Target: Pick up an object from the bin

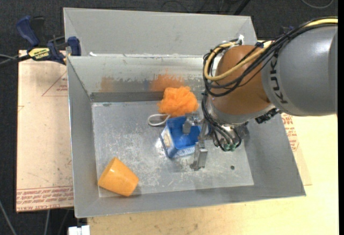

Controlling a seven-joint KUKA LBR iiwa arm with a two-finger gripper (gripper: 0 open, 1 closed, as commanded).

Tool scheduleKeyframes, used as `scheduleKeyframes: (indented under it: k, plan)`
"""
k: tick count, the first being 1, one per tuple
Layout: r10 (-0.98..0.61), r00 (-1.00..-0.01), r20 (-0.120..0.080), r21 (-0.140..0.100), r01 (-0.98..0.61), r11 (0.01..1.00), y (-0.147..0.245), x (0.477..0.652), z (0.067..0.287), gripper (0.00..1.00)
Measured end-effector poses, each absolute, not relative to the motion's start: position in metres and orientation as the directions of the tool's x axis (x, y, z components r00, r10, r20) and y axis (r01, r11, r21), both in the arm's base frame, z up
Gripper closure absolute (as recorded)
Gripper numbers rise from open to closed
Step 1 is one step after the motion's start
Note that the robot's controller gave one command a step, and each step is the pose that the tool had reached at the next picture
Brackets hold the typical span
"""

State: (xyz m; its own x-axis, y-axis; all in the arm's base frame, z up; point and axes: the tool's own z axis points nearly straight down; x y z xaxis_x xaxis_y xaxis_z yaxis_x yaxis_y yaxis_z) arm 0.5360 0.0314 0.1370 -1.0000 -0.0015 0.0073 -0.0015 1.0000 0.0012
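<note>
My gripper [194,143] is down in the middle of the bin, at the right edge of a blue and white packet [175,141]. One finger [200,157] rests on the floor at the packet's near right corner, the other by its far right corner. The fingers stand apart, so the gripper is open, with the packet's right edge between them. Just behind the packet lies a fluffy orange ball [177,100]. A thin white loop [157,119] sits to the left of that ball.
An orange plastic cup [118,176] lies on its side near the bin's front left corner. The arm with its orange wrist cover and cables hangs over the bin's right half.
</note>
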Motion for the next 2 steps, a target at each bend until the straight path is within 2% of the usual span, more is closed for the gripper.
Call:
scheduleKeyframes:
  k: [1,2]
  plan:
    - [-0.001,-1.000,0.000,0.001,-0.001,1.000,0.031,0.538,0.141,0.00]
    - [0.051,-0.999,-0.001,0.003,0.051,0.999,0.025,0.556,0.092,0.00]
